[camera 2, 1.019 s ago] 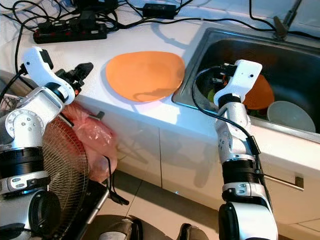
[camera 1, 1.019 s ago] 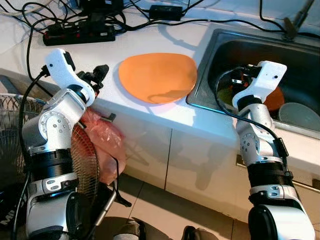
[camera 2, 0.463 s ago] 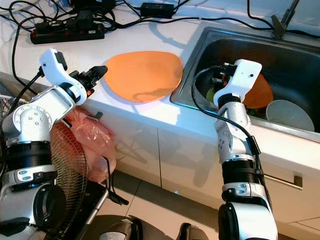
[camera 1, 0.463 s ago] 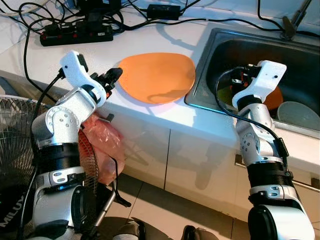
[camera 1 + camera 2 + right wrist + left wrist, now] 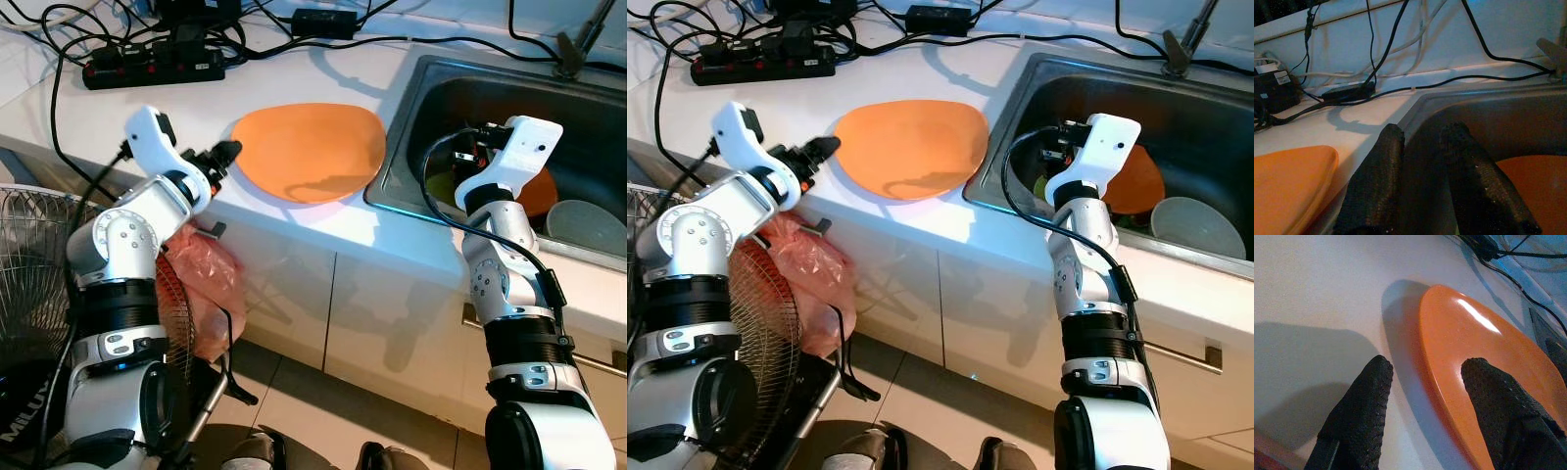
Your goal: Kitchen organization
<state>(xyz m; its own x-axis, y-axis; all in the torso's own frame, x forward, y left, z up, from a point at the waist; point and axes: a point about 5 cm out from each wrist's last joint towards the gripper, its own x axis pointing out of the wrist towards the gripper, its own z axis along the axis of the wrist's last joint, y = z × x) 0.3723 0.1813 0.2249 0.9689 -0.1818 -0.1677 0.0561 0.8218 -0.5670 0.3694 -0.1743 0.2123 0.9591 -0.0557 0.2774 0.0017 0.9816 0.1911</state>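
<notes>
Left wrist view shows the left end effector [image 5: 1422, 416] open astride the orange plate's [image 5: 1484, 362] rim on the bench [image 5: 1312, 289] — best slide one finger underneath before closing — while the right end effector [image 5: 1420, 191], fingers slightly parted and empty, hangs over the sink [image 5: 588, 117].

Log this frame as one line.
left gripper: open at orange plate rim | right gripper: over sink | plate on counter
</notes>
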